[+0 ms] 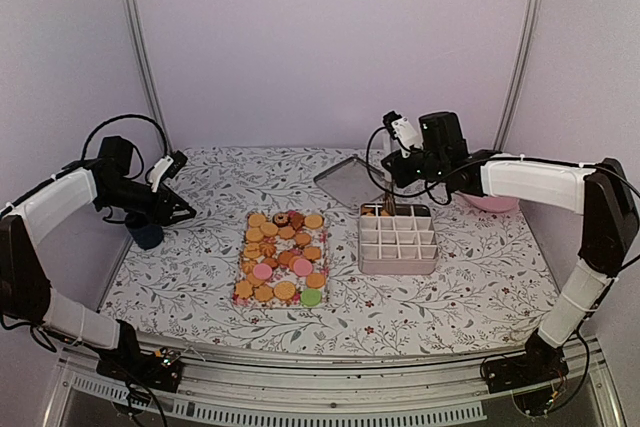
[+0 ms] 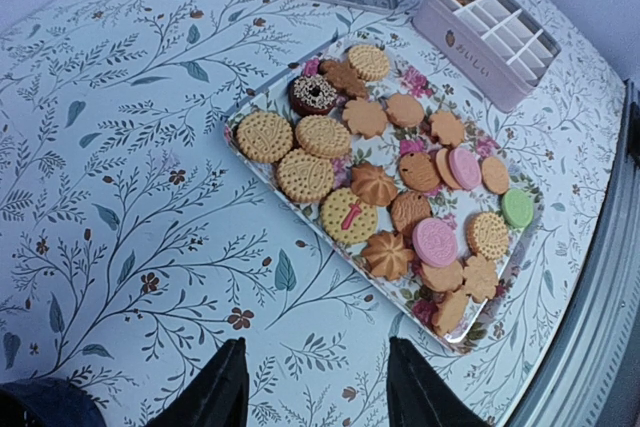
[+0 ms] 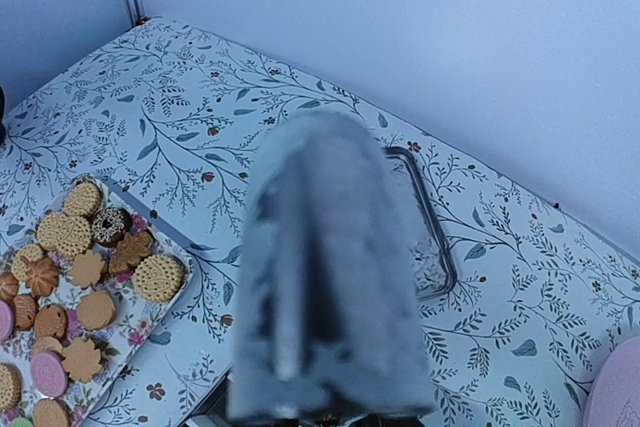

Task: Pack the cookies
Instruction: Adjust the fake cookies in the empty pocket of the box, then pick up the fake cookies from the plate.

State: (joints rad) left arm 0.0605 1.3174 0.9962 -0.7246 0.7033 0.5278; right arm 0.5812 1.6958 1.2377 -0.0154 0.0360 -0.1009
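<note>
Left gripper point(image 2: 318, 357) agape, roughly two dozen cookies point(image 2: 375, 187) on one tray point(image 2: 417, 83), one divided box point(image 2: 480, 62), right gripper point(image 1: 388, 194) closure unclear

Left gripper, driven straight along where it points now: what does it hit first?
Probably the bare tablecloth just ahead: the left gripper, open and empty, tilts down at it. The cookies lie farther along the same line, but depth is unclear.
</note>
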